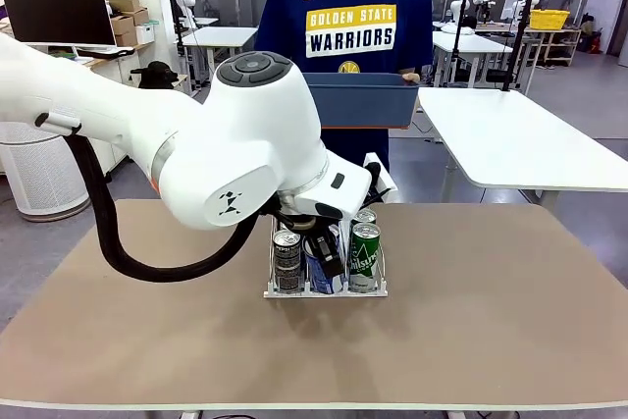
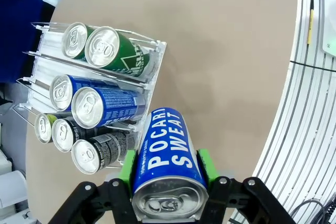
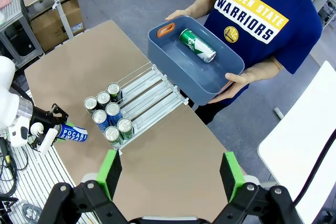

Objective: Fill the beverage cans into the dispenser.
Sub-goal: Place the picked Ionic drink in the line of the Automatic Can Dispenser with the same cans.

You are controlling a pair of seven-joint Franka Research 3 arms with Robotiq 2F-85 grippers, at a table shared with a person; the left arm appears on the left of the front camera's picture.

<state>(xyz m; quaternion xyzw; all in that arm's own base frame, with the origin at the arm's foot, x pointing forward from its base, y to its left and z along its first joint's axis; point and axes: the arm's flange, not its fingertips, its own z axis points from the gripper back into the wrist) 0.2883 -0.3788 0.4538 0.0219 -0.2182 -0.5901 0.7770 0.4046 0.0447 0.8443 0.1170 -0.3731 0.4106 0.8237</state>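
Observation:
My left gripper (image 2: 166, 165) is shut on a blue Pocari Sweat can (image 2: 167, 156), held just off the near end of the dispenser (image 2: 155, 69). The clear three-lane dispenser holds several cans: green (image 2: 118, 53), blue (image 2: 105, 106) and dark (image 2: 100, 150). In the front view the left gripper (image 1: 322, 250) hangs over the dispenser (image 1: 271, 291), between a dark can (image 1: 287, 260) and a green can (image 1: 364, 252). My right gripper (image 3: 170, 174) is open and high above the table, looking down on the dispenser (image 3: 152, 93) and the held can (image 3: 73, 132).
Across the table a person holds a blue-grey tub (image 3: 181, 69) with one green can (image 3: 197, 45) lying in it; the tub (image 1: 358, 100) is at chest height. The left arm's big white body (image 1: 245, 144) blocks much of the front view. Bare tabletop (image 1: 491, 301) lies around the dispenser.

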